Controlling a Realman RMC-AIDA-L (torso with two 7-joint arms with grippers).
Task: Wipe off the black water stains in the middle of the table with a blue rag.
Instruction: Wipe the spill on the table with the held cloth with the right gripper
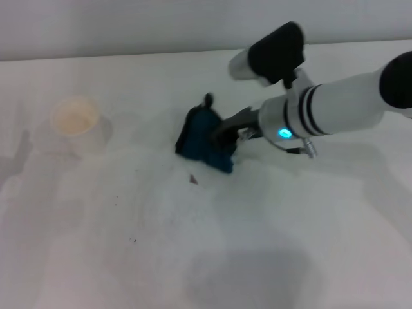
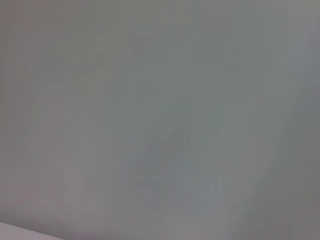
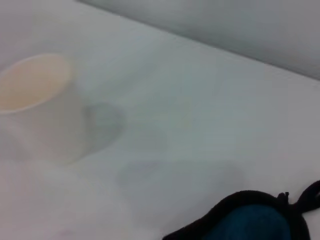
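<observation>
On the white table (image 1: 290, 244) my right gripper (image 1: 219, 136) is shut on the blue rag (image 1: 201, 136), which is bunched up and pressed on the tabletop near the middle. The rag also shows at the edge of the right wrist view (image 3: 252, 220). A small dark stain (image 1: 193, 179) lies on the table just in front of the rag, apart from it, with tiny dark specks farther toward the front left (image 1: 134, 241). The left gripper is not in view; its wrist view shows only a plain grey surface.
A translucent cup (image 1: 74, 123) with a pale orange inside stands at the left of the table; it also shows in the right wrist view (image 3: 35, 100). The table's far edge (image 1: 129, 55) meets a grey wall.
</observation>
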